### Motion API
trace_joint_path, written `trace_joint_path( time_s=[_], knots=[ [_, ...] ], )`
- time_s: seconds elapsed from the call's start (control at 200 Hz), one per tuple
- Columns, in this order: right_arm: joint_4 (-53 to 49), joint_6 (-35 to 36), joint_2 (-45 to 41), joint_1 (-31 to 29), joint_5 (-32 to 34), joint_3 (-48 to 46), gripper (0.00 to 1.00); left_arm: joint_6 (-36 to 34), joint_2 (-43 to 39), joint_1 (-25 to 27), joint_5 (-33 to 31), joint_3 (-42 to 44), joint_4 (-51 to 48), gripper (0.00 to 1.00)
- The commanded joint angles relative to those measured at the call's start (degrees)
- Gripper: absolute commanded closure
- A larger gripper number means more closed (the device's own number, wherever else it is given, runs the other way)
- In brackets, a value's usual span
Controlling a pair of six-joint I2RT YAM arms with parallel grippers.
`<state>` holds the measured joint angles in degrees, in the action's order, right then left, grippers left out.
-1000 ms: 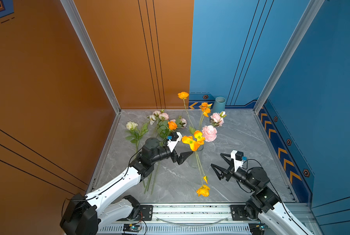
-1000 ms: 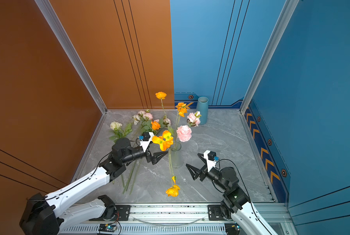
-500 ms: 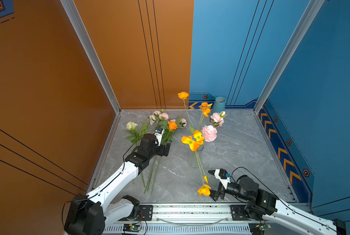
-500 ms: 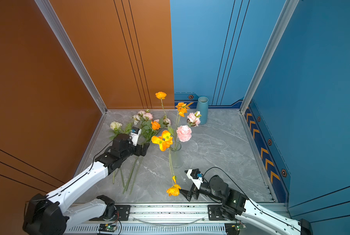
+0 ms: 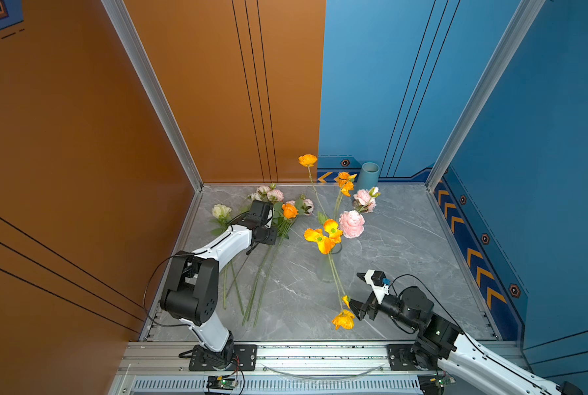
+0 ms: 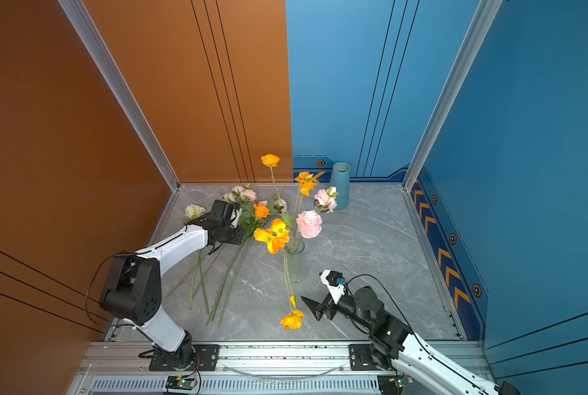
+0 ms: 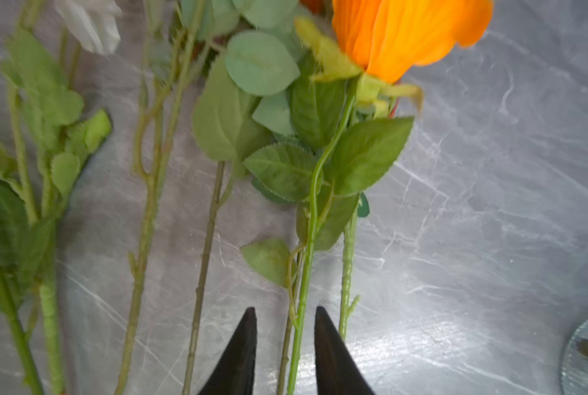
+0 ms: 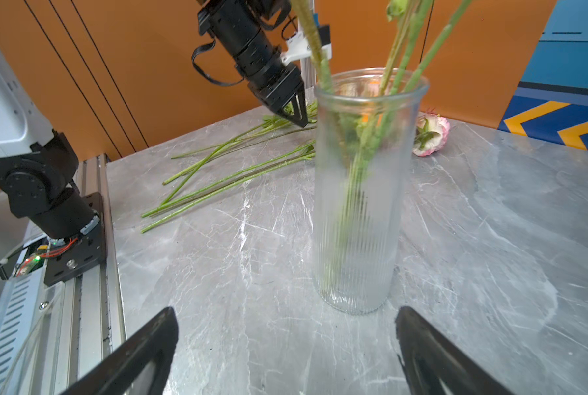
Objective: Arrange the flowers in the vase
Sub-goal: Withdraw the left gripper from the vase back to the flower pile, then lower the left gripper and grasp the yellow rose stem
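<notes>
A ribbed clear glass vase (image 5: 328,270) (image 6: 297,263) (image 8: 357,205) stands mid-table and holds several flowers, among them a pink bloom (image 5: 351,224) and orange poppies (image 5: 323,236). One orange bloom (image 5: 343,319) droops low in front of it. More flowers lie at the back left, including an orange rose (image 5: 289,210) (image 7: 405,30). My left gripper (image 7: 284,311) (image 8: 297,116) points down over them. Its jaws stand narrow astride the rose's bright green stem (image 7: 306,273) and a second stem, with gaps on both sides. My right gripper (image 5: 358,290) (image 6: 314,289) (image 8: 285,314) is wide open just short of the vase.
A blue cylinder vase (image 5: 368,174) stands at the back wall. Long green stems (image 8: 217,184) spread over the marble table (image 5: 405,246) left of the glass vase. A white bloom (image 5: 221,211) lies near the orange wall. The aluminium rail (image 5: 320,352) runs along the front.
My left gripper swung from beside the vase to the lying flowers at the back left, and its jaws narrowed around the stems. My right arm drew back toward the front, still wide open.
</notes>
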<state>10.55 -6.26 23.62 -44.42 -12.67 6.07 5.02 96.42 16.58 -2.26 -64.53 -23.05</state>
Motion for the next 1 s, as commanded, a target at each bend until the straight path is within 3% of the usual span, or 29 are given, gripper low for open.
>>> trace_joint_path(
  time_s=[0.0,0.105,0.586,0.661,0.741,0.996],
  knots=[
    [2.7,-3.4,-0.5,2.2,-7.3,-1.0,0.0,-0.5,0.7,1.3,-2.8,0.6,-4.7,0.68],
    [3.1,-3.6,0.1,2.7,-8.0,-0.9,0.0,-0.2,2.0,0.8,-5.0,0.9,-5.7,0.67],
    [2.7,-3.9,-0.3,3.4,-8.4,-0.9,0.0,0.6,8.1,1.0,-0.8,-1.3,-6.8,0.76],
    [2.7,-3.9,-0.2,3.5,-8.5,-0.9,0.0,1.0,8.6,1.1,0.0,-1.5,-6.9,0.89],
    [2.6,-3.9,-0.2,3.6,-8.5,-0.9,0.0,1.1,7.6,1.1,0.8,-1.4,-6.8,1.0],
    [2.7,-3.9,-0.2,3.8,-8.6,-0.8,0.0,0.5,-0.9,1.2,0.6,1.4,-8.5,1.0]
  ],
)
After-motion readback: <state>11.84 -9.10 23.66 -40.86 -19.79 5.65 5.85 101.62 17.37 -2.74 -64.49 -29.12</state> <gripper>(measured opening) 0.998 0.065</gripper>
